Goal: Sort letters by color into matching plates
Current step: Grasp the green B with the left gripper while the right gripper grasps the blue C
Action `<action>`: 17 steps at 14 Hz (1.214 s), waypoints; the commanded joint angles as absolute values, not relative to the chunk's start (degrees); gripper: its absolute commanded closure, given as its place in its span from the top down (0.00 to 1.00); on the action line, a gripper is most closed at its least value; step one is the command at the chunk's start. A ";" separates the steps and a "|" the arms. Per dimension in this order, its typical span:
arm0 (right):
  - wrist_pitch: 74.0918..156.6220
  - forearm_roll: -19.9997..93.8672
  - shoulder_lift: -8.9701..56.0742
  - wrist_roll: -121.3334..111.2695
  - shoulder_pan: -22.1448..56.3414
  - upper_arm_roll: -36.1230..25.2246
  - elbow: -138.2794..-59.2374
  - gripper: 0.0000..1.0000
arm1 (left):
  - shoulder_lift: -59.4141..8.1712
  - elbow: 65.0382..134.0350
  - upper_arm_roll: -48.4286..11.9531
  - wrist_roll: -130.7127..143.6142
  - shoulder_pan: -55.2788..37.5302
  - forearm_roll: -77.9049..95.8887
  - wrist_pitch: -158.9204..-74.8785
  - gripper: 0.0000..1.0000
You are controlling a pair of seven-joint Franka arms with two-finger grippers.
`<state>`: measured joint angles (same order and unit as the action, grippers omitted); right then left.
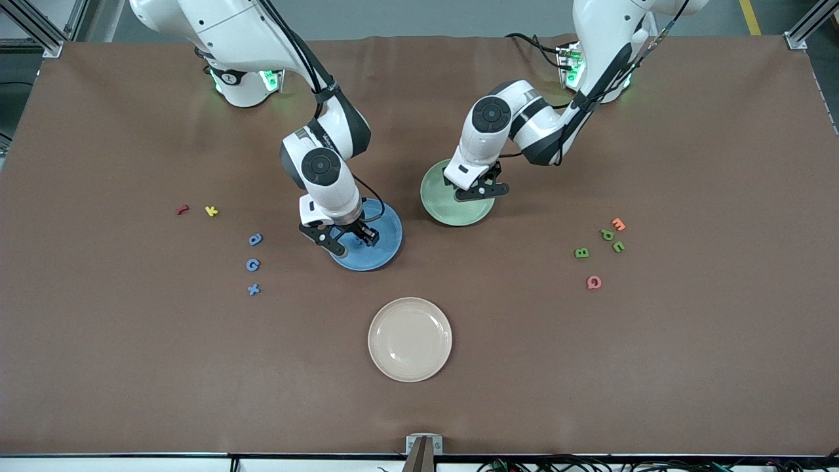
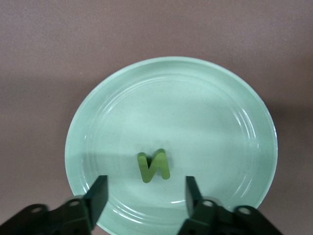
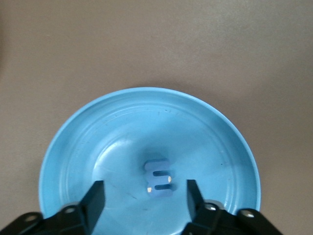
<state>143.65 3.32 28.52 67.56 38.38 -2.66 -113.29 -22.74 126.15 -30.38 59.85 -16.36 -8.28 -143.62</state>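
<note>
Letters come first — a green letter lies in the pale green plate, free between the spread fingers of the left gripper above it. A blue letter lies in the blue plate, just under the right gripper, whose fingers are apart too. More blue letters sit on the table out past the right gripper — green ones out past the left.

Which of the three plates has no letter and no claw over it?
The cream plate, nearest the front camera. The blue plate and green plate each hold a letter under a claw.
</note>
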 commanded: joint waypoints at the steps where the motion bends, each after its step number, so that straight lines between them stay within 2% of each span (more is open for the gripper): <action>1: 140.99 2.99 28.13 63.05 37.62 -3.60 -111.97 1.00 | -20.58 126.47 -30.50 60.30 -14.16 -9.67 -143.70 0.99; 4: 134.66 2.99 24.01 48.13 32.18 -3.60 -112.85 1.00 | -18.46 126.30 -30.50 54.43 -8.55 -9.67 -143.70 0.99; 8: 134.56 3.08 18.99 29.75 22.61 -3.60 -117.85 1.00 | -18.37 125.95 -30.15 48.18 -2.12 -10.10 -143.44 0.99; 10: 137.09 3.08 18.90 21.67 17.25 -3.60 -120.31 1.00 | -18.28 125.86 -30.15 46.41 2.08 -15.09 -142.65 0.99; 13: 147.62 3.08 19.33 11.19 10.82 -3.52 -127.24 0.95 | -18.90 125.77 -30.23 42.56 7.98 -21.26 -142.65 0.99; 14: 150.18 3.08 19.60 9.60 9.68 -3.52 -128.57 0.89 | -19.07 125.77 -30.23 40.89 10.09 -21.44 -142.65 0.99; 16: 151.00 3.16 19.77 8.88 9.32 -3.52 -128.85 0.58 | -19.86 125.68 -30.06 37.46 12.73 -21.45 -142.73 0.99; 17: 151.08 3.25 19.95 8.88 9.32 -3.43 -128.76 0.57 | -20.47 125.25 -30.06 36.83 14.22 -21.97 -142.73 0.99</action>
